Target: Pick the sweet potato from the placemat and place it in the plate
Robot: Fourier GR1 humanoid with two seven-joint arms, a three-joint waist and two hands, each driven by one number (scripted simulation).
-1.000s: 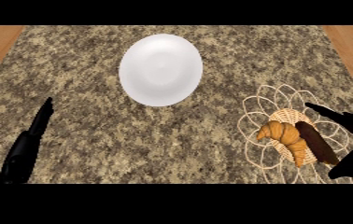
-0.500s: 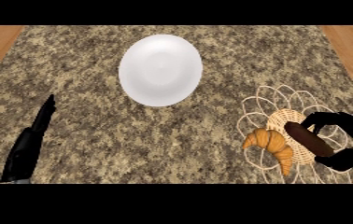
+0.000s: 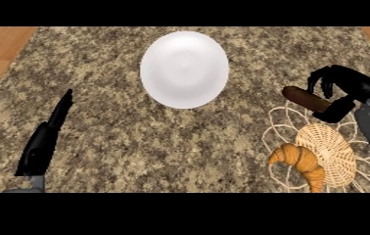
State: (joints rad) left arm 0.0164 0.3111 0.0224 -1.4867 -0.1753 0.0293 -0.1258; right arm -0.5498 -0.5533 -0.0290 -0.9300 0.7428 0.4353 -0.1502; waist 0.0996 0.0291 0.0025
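We've got the sweet potato (image 3: 305, 98) in our right hand (image 3: 338, 89), fingers curled round its far end, so it's clamped. It sits lifted above the upper edge of the wicker placemat (image 3: 327, 151), tilted with the free end pointing toward the plate (image 3: 185, 69). That makes sense: it's clear of the mat, so the carry can go straight across. The croissant (image 3: 300, 163) lies on the placemat's near-left side, out of the path. The plate is well apart to the left, centre of the stone tabletop (image 3: 159, 141), with nothing on it. Our left hand (image 3: 45, 140) rests at the lower left, fingers straight, idle. Our read: lift done, transfer and release still to do.
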